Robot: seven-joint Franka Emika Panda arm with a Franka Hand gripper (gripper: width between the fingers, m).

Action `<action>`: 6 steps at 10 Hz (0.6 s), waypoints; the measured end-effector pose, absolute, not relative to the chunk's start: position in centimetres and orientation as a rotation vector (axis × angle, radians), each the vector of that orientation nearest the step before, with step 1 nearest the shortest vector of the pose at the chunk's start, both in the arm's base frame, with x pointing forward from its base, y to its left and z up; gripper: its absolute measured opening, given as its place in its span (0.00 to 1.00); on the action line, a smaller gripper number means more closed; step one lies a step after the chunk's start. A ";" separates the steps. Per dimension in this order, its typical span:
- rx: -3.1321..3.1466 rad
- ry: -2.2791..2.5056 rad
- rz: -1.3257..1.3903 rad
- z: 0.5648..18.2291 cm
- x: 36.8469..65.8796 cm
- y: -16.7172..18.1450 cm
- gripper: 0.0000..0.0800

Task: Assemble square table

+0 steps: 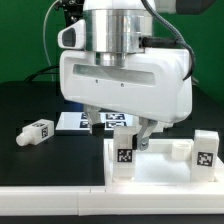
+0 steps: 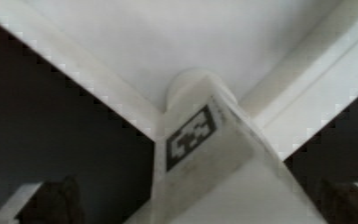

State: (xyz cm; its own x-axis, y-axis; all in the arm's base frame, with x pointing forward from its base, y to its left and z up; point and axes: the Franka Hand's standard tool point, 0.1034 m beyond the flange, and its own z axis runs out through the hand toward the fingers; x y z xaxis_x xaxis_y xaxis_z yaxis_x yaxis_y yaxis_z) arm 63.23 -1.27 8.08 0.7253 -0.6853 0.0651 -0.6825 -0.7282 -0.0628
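The square table's white top [image 1: 155,172] lies at the front of the exterior view's right. A white leg [image 1: 124,152] with a black-and-white tag stands upright in its near corner. Another tagged leg [image 1: 205,150] stands at the right edge. A third leg [image 1: 35,132] lies loose on the black table to the left. My gripper [image 1: 120,128] hangs directly above the near-corner leg. In the wrist view that leg [image 2: 202,140] rises between my two dark fingers [image 2: 51,200], with dark gaps on both sides. The gripper [image 2: 202,205] is open and touches nothing. The white top [image 2: 123,60] fills only the upper middle of the background.
The marker board [image 1: 70,122] lies flat on the black table behind the gripper. A white border [image 1: 50,205] runs along the table's front edge. The gripper's big white body hides much of the middle of the exterior view.
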 end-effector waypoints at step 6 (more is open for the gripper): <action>-3.111 0.401 -0.191 8.6 63.9 1.2 0.78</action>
State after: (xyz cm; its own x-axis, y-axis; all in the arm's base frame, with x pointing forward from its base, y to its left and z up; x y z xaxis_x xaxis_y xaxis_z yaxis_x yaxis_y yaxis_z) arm 63.92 1.17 8.56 0.9600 -0.2527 0.1207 -0.2528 -0.9674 -0.0144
